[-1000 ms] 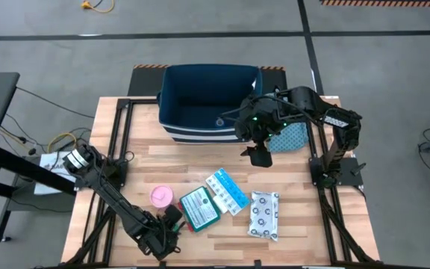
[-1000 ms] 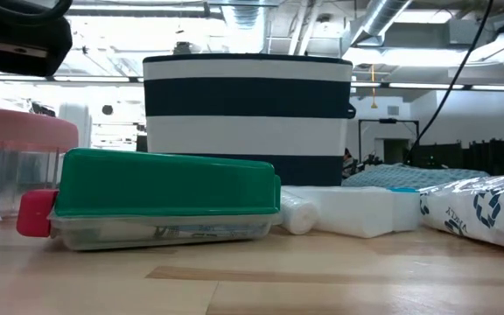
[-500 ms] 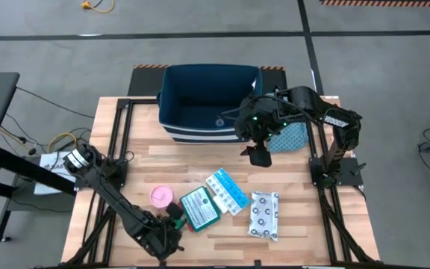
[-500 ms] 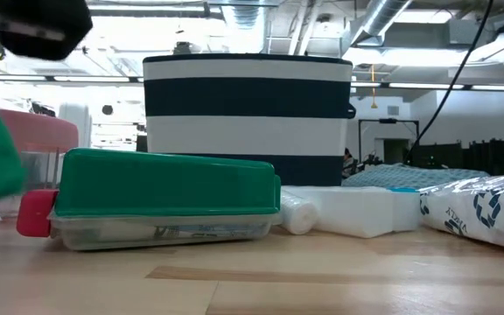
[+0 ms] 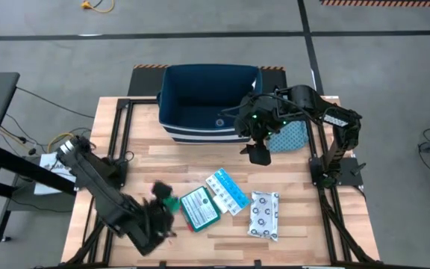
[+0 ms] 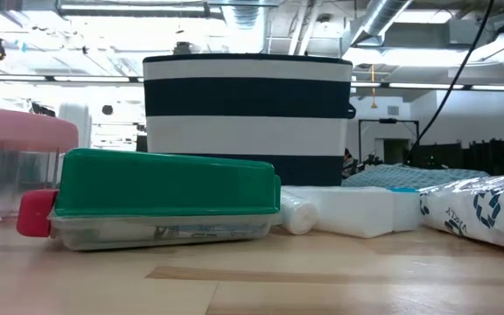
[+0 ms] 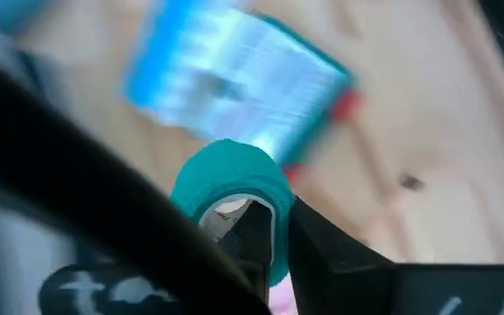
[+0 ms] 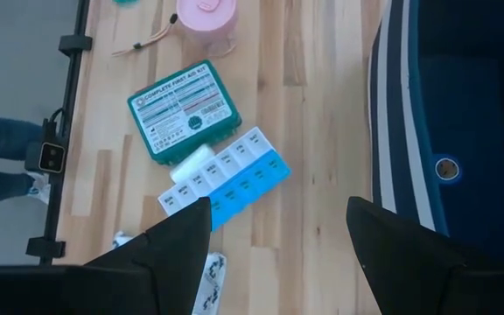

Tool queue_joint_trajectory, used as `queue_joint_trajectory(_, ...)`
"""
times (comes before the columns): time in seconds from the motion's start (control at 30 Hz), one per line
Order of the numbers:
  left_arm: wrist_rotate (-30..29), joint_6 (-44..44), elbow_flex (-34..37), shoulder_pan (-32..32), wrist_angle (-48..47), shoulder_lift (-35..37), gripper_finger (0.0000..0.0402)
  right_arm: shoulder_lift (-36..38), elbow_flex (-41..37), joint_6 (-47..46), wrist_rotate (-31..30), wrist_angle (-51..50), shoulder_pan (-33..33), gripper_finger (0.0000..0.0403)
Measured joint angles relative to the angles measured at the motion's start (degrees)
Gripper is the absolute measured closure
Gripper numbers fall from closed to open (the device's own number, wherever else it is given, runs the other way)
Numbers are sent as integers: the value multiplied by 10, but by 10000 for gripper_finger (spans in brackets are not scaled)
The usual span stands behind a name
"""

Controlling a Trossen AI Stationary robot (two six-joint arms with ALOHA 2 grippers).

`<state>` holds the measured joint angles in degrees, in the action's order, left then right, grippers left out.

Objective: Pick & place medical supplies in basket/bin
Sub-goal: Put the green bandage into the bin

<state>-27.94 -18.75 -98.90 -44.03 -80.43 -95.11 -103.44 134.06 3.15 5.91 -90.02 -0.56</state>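
Left pincer lifted green tape roll, teal box reads "COMPLETE FIRST AID KIT"

The bin stands at the far middle of the bench. A cloth lies just right of it. Along the near edge, left to right, lie the flat box, the compartment packet and the pouch. The tape roll sits in the left pincer, just left of the flat box. The right pincer hangs near the bin's right near corner.
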Motion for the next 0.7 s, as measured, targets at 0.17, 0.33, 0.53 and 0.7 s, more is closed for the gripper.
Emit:
queue_joint_trajectory(0.17,-166,-40,-107,42,-88,57,396,0,0,15,0,0,3,143)
queue_joint_trajectory(0.33,-237,18,-167,150,-91,126,396,0,0,37,-13,0,11,143)
queue_joint_trajectory(0.53,-129,259,-185,359,37,188,396,0,0,91,-62,2,32,143)
queue_joint_trajectory(0.7,113,414,-185,559,109,193,395,0,0,113,-63,11,62,143)
